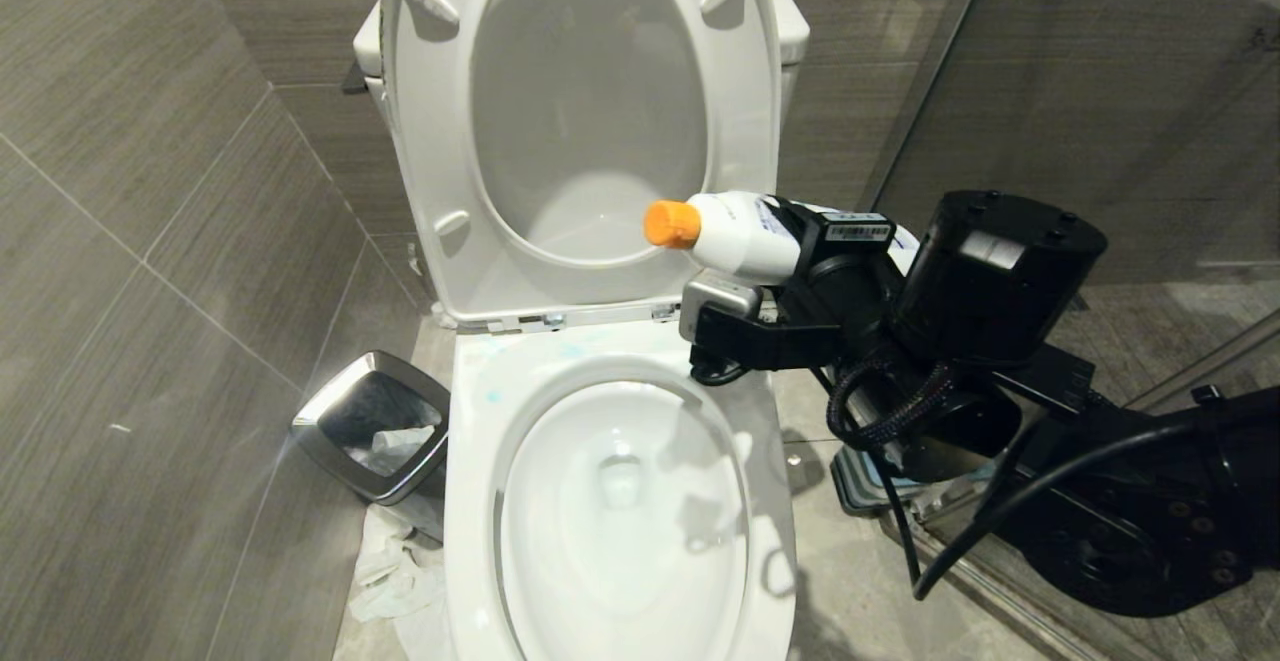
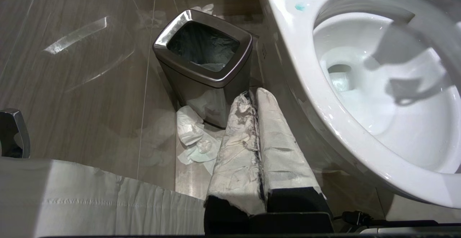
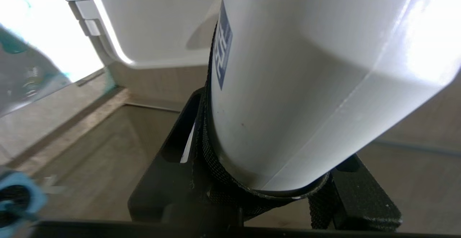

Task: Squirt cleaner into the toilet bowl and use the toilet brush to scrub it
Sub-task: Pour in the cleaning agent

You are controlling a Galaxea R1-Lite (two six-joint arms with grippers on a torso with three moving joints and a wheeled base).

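The white toilet bowl (image 1: pixel 470 461) stands open below me, its seat and lid (image 1: pixel 430 141) raised against the tank. Turquoise cleaner smears (image 1: pixel 492 396) dot the back of the rim, and they show again in the left wrist view (image 2: pixel 299 6). My right gripper (image 1: pixel 815 276) is shut on a white cleaner bottle (image 1: pixel 745 231), held lying sideways above the rim's back right corner. Its orange cap (image 1: pixel 672 224) points left. The bottle (image 3: pixel 306 86) fills the right wrist view between the black fingers (image 3: pixel 173 151). The toilet brush is out of view.
A chrome-rimmed bin (image 1: pixel 375 421) stands on the floor left of the toilet, with crumpled tissue (image 1: pixel 395 561) beside it. My left gripper (image 2: pixel 255 95), wrapped in white, is held shut and empty, nearly level, in front of bin and bowl (image 2: pixel 306 68). A grey-blue object (image 1: pixel 858 476) sits behind my right arm.
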